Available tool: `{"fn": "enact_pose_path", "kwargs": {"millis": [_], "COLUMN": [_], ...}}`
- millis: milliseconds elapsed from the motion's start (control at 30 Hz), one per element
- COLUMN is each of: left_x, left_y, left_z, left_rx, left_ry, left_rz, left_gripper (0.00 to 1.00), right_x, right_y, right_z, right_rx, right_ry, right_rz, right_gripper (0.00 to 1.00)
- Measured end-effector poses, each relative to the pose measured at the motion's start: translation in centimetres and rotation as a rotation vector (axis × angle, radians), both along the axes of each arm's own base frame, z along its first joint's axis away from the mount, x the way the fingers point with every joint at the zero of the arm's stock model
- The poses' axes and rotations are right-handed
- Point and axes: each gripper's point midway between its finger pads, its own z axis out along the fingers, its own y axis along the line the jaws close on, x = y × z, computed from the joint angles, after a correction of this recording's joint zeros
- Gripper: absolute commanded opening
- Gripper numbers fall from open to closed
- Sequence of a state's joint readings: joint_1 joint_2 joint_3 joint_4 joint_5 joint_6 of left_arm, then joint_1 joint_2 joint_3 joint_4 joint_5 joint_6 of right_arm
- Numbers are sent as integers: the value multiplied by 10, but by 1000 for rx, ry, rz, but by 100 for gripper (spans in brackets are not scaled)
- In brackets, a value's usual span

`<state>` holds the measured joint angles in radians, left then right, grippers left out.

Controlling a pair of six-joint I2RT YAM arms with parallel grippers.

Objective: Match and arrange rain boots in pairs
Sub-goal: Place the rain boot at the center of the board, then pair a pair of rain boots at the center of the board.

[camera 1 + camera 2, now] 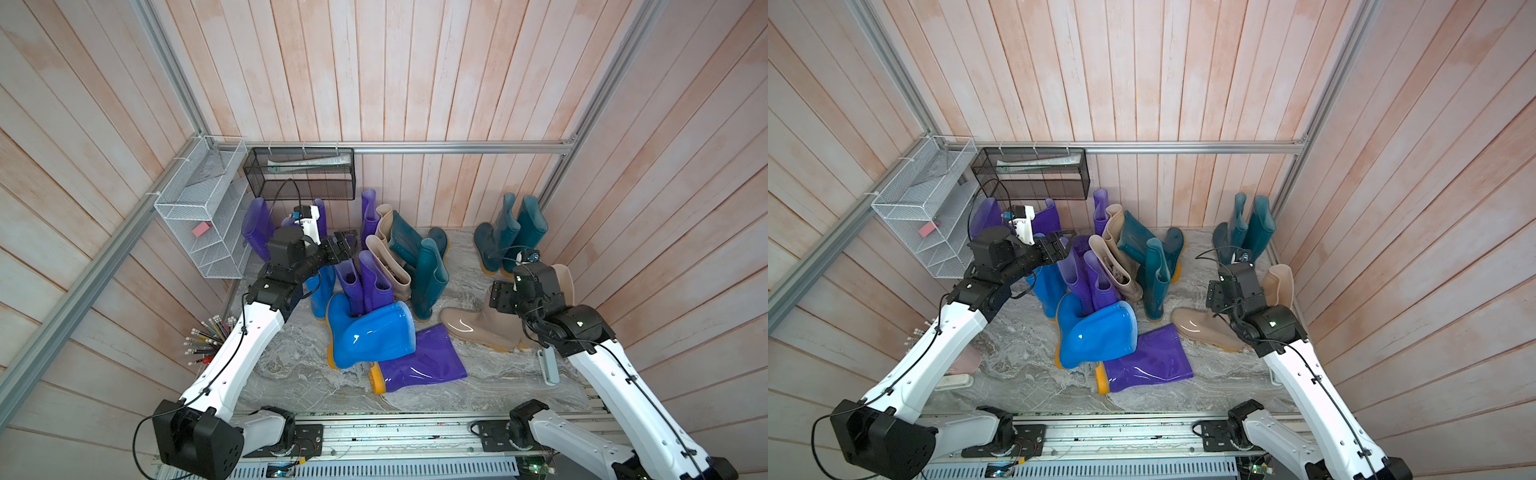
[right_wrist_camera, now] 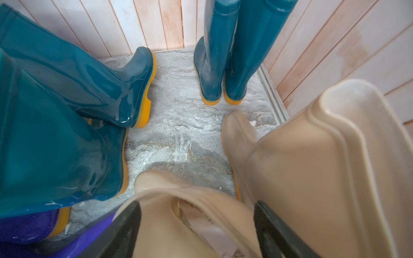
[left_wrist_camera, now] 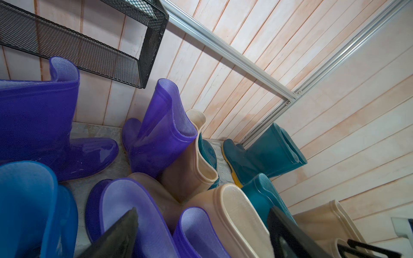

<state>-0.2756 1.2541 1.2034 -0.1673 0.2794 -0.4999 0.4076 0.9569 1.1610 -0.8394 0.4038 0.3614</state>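
— Teal pair: where does it stand?
— In the far right corner, both boots upright and side by side, toes toward the far wall. Two more teal boots stand in the middle cluster.
— And the right gripper?
— Its fingers are spread wide and pinch nothing. It hangs over a beige boot that stands upright on the marbled floor, toe pointing left. Whether a finger brushes it, I can't tell. An upright beige boot stands just right of it, near the right wall.
— The left gripper?
— Spread as well, and empty. It is above the open tops of two upright purple boots in the cluster. Two leaning beige boots sit just right of those.
— The near side?
— A bright blue boot lies on its side against a fallen purple boot. A standing blue boot is left of the cluster, partly behind the left arm.
— The far wall?
— A tall purple boot stands there, right of the black mesh shelf.
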Motion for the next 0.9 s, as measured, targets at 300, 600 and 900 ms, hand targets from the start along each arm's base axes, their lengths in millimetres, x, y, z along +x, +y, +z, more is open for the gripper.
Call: {"fn": "enact_pose_path", "kwargs": {"millis": [300, 600, 900], "left_x": [-6, -11, -10], "left_y": [-9, -17, -21], "left_z": [10, 11, 5], "left_rx": [-3, -9, -8], "left_ry": [-26, -28, -14], "left_rz": [-68, -123, -145], "left_gripper": [93, 93, 93], "right_x": [4, -4, 7], "right_y": [15, 9, 3], "right_z": [5, -6, -32], "right_rx": [33, -6, -90], "right_ry": [20, 80, 180], "right_rz": [147, 144, 116], "right_gripper": [92, 90, 0]}}
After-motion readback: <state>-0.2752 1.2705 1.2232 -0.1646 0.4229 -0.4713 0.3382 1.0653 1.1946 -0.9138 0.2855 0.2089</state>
